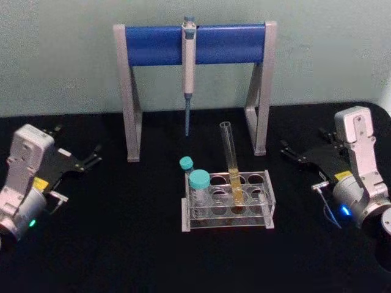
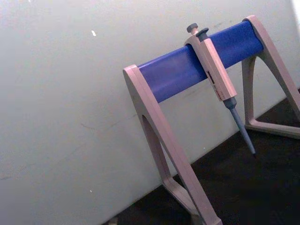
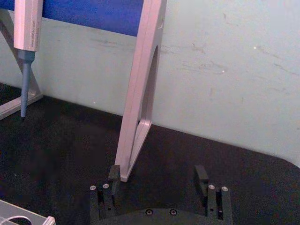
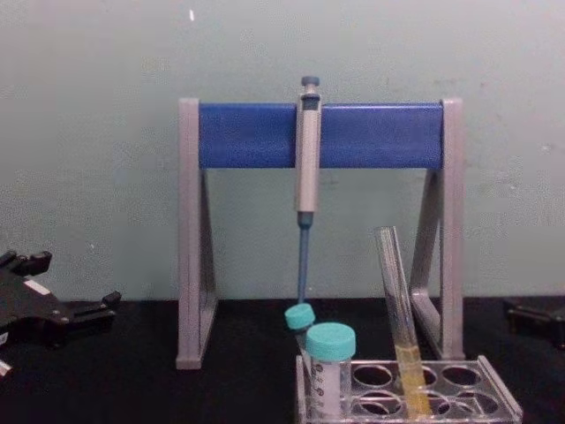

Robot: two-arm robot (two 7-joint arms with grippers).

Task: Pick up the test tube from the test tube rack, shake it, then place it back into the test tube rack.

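The test tube [image 1: 231,160], long and clear with yellow liquid in its lower part, stands slightly tilted in a middle hole of the clear test tube rack [image 1: 269,206] at the table's centre. In the chest view the test tube [image 4: 399,318] rises well above the test tube rack [image 4: 499,393]. My left gripper [image 1: 77,141] rests open at the far left of the table, apart from the rack, and is also seen from the side as the left gripper [image 4: 75,281]. At the far right, my right gripper [image 1: 303,141] is open with nothing between its fingers [image 3: 201,174].
Two short teal-capped tubes [image 1: 198,180] stand at the rack's left end. Behind the rack stands a grey-and-blue pipette stand [image 1: 195,44] with a pipette [image 1: 189,73] hanging from its bar. The black tabletop [image 1: 122,244] ends at a pale wall.
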